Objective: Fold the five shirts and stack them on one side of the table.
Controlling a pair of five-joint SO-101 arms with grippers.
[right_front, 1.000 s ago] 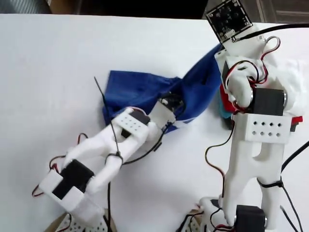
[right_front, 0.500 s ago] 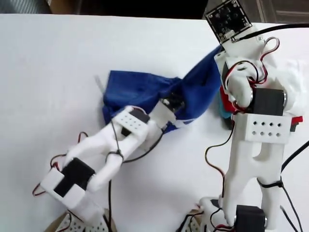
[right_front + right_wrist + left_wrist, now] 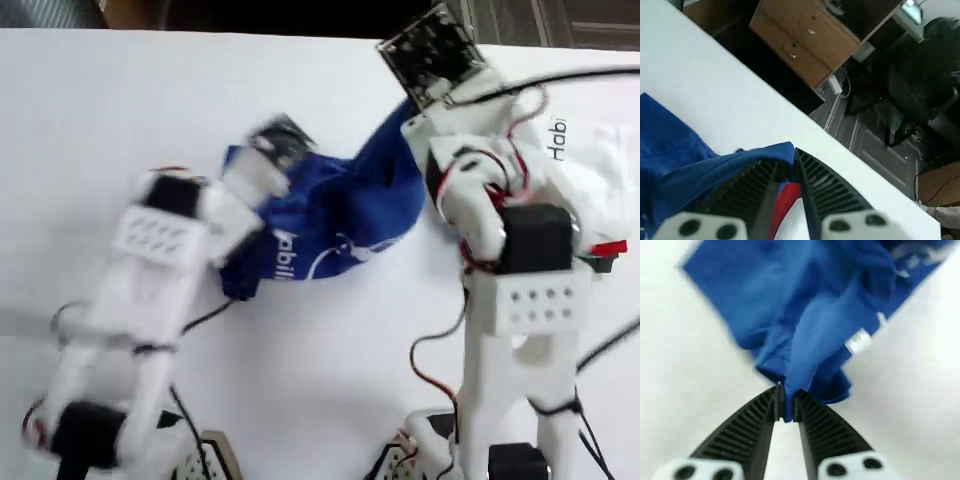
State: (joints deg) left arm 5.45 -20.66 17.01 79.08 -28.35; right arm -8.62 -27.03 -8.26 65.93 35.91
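The blue shirt (image 3: 330, 220) lies bunched in the middle of the desk (image 3: 100, 100), a rumpled heap with its far-right end drawn up toward the right arm and its left end gathered under the left arm. The left tool (image 3: 786, 396) is closed to a narrow slit on a pinched ridge of the blue cloth, and the fabric fans out from that pinch in loose folds across the desk. The right tool (image 3: 789, 162) is likewise nearly closed, with an edge of the same shirt caught between its jaws and draped over one finger. Under it shows a strip of red cloth (image 3: 790, 192), and in the high view a white garment (image 3: 600, 160) sits on the right side of the desk, just beside the right arm. That looks like the place where the stack is being kept. Judging by the heap, this shirt is not yet folded: the step in hand seems to be taking it by two points so it can be spread out. The next move probably calls for drawing the two tools apart, left and right, until the cloth is taut. Both pinches must hold while it is laid flat, well clear of the garments on the right.
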